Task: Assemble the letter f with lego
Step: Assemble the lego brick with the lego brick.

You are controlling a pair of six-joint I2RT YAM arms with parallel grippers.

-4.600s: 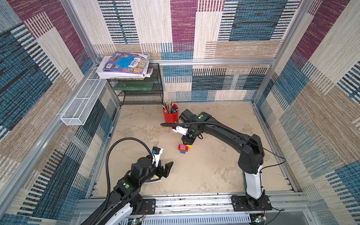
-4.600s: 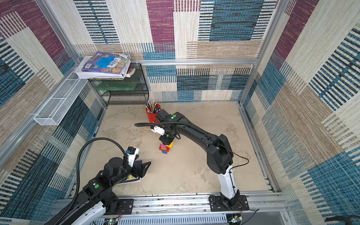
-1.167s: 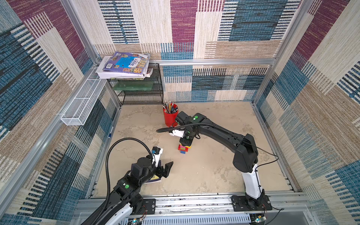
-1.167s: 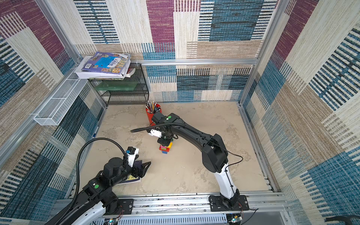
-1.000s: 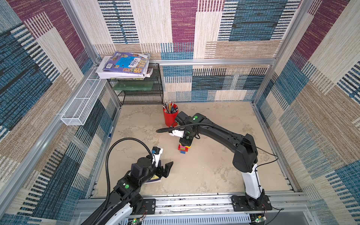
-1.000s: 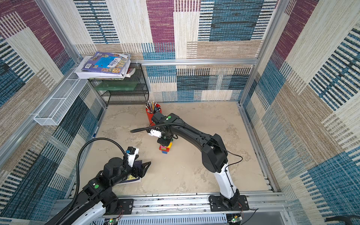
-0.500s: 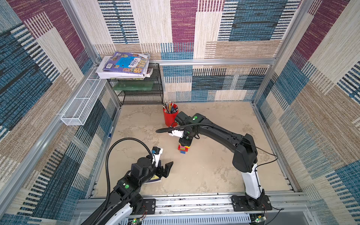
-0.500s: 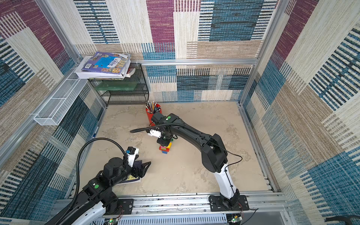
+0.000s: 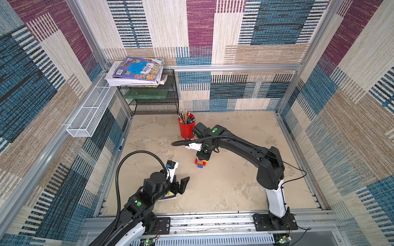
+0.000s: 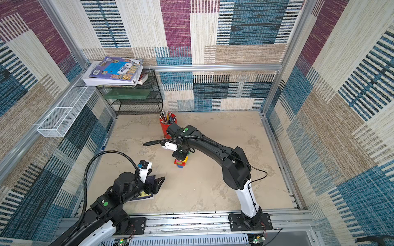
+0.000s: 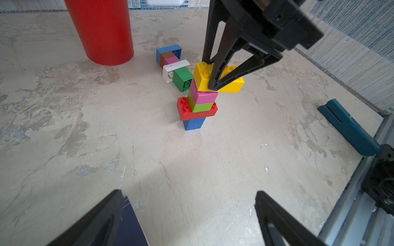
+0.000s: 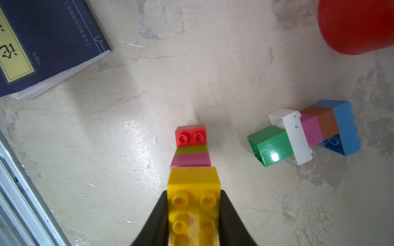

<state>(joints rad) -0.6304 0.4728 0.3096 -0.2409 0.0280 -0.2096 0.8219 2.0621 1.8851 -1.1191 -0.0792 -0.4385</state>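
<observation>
The yellow brick (image 12: 193, 181) sits on top of the tower (image 11: 197, 106), which stands in the middle of the table (image 11: 106, 138), near the cup (image 11: 102, 32). The right gripper (image 12: 193, 198) is clamped on the brick's long sides. In the right wrist view the brick's near end is cut off by the frame edge. The tower's blue base (image 11: 194, 124) is hidden there beneath the red (image 12: 190, 136), lime and pink bricks. In the left wrist view a finger crosses the yellow brick's middle, and the brick looks slightly tilted on the pink one (image 11: 203, 95). I cannot tell whether it is pressed home. In both top views the gripper covers the tower's top and the colours still show below it.

A cluster (image 12: 304, 132) of green, white, pink, brown and blue bricks lies on its side between the tower and the cup, apart from both.

The right arm (image 9: 245, 147) reaches from the front rail across the table, its wrist bent so the gripper points straight down.

The left arm (image 9: 149, 191) is folded low at the front. The left gripper (image 11: 189, 192) faces the tower from well back, its jaws wide apart and empty and its fingers cut off by the frame. The arm hides most of the book (image 12: 42, 42) in the top views.
</observation>
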